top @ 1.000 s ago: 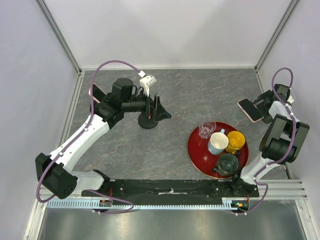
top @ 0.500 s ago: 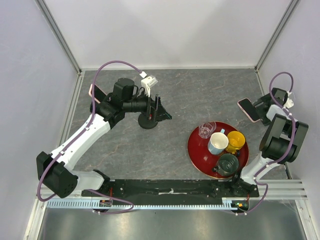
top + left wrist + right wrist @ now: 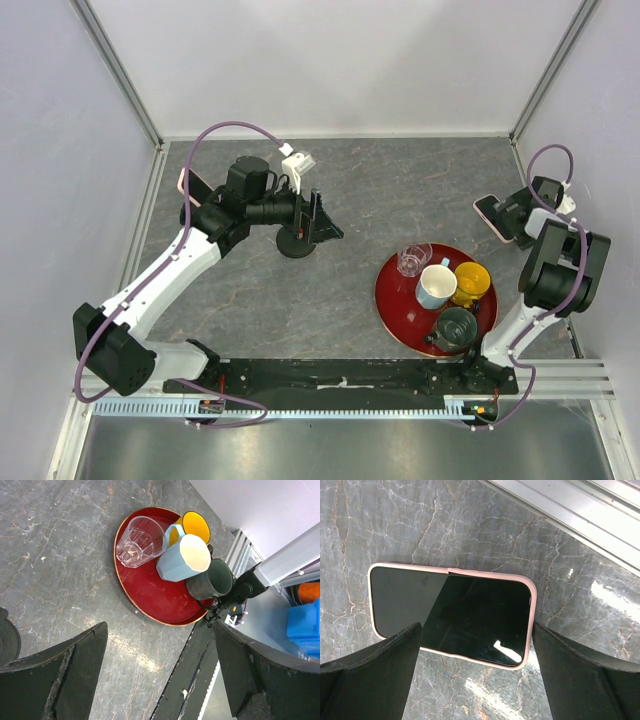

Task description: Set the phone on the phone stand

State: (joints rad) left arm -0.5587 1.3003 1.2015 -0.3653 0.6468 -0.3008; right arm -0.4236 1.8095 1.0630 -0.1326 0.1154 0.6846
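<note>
The phone stand (image 3: 297,243) stands left of centre in the top view, beneath the bent left arm; the left gripper (image 3: 322,224) is wide open and empty. At the right edge, the folded right arm's right gripper (image 3: 477,626) spreads wide over the flat-lying phone (image 3: 452,612) without gripping it.

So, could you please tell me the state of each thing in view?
Phone: flat on table, screen dark.
Phone stand: upright, empty.
Left gripper: open, holding nothing.
Right gripper: open above phone.
Clear glass: upright, empty.
Blue mug: upright, empty.
Yellow mug: upright.
Dark green mug: upright.
Red tray: holding glass and mugs.
</note>
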